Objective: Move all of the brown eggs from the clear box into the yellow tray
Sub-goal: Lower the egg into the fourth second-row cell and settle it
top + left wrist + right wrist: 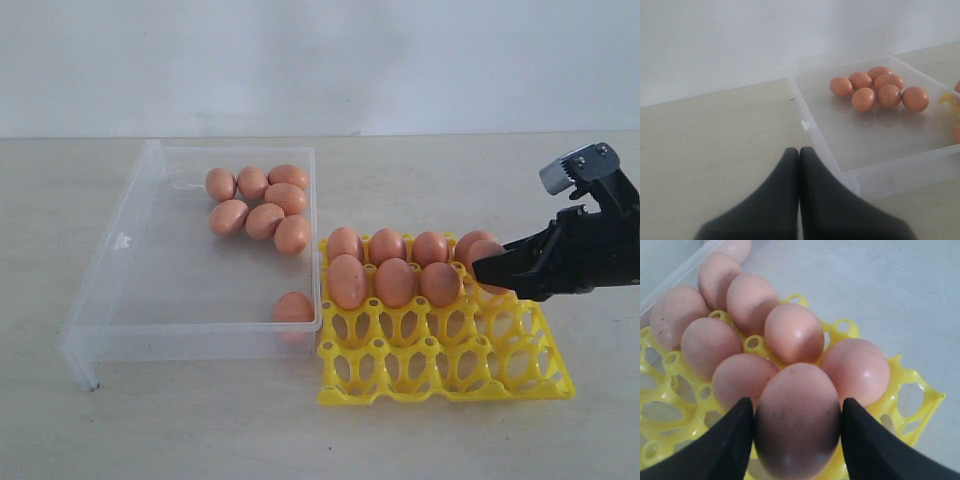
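Currently the right gripper (796, 404) is clamped on one brown egg (797, 430), its two black fingers (725, 445) pressed against the shell on either side. It holds that egg over the yellow tray (450, 375), at the outer end of the tray's second row from the back, just beside the three eggs seated in that row. Whether the held egg touches its cup I cannot tell.

Seven other brown eggs (395, 282) sit in the tray. Four fill the back row and three sit in the second row, packed close together. The tray's two front rows show bare yellow cups.

The clear box (110, 290) stands against the side of the tray away from the right gripper, with its wall touching the tray's edge. Eight eggs lie in it. A cluster (264, 220) of seven sits in the back corner nearest the tray, the eggs touching one another. A lone egg (293, 307) rests in the front corner, against the wall that meets the tray.

The left gripper (799, 160) has its fingers pressed together with nothing between them. It hangs over the pale table (700, 150), just outside the box wall farthest from the tray, well apart from every egg.
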{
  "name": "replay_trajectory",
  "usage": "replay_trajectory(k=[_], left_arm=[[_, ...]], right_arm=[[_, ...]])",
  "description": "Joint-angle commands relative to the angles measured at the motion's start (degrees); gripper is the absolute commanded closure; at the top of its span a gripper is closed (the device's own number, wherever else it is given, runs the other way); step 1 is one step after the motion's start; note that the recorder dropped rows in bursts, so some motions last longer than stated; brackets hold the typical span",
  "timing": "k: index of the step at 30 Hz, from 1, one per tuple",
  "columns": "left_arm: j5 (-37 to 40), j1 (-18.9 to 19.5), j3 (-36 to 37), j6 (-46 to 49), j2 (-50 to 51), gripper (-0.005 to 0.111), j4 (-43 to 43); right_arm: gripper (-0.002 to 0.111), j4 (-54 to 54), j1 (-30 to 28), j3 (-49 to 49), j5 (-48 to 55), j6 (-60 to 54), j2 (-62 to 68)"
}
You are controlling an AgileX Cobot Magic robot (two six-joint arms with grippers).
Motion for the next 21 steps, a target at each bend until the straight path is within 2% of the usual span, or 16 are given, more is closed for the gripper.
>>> replay_trajectory(k=[1,17,19,21], left_arm=[[-0.96,-0.11,0.18,-0.52,-0.10,0.111,-0.41],[-0.96,-0.11,0.18,-0.52,-0.10,0.111,-0.41],[-0.96,-0.11,0.18,-0.52,-0.10,0.111,-0.41],[-0.96,-0.11,0.18,-0.52,-0.10,0.111,-0.41]], right_arm=[[0.108,3.19,-0.38,-0.10,-0.68,-2.83,0.07],[0.107,6.14,-0.38,-0.10,-0.49,-6.18,2.99],[0.101,6.14,-0.38,-0.10,-0.49,-6.42,2.99],[0.089,6.14,-0.38,-0.10,-0.49,-6.42,2.99]])
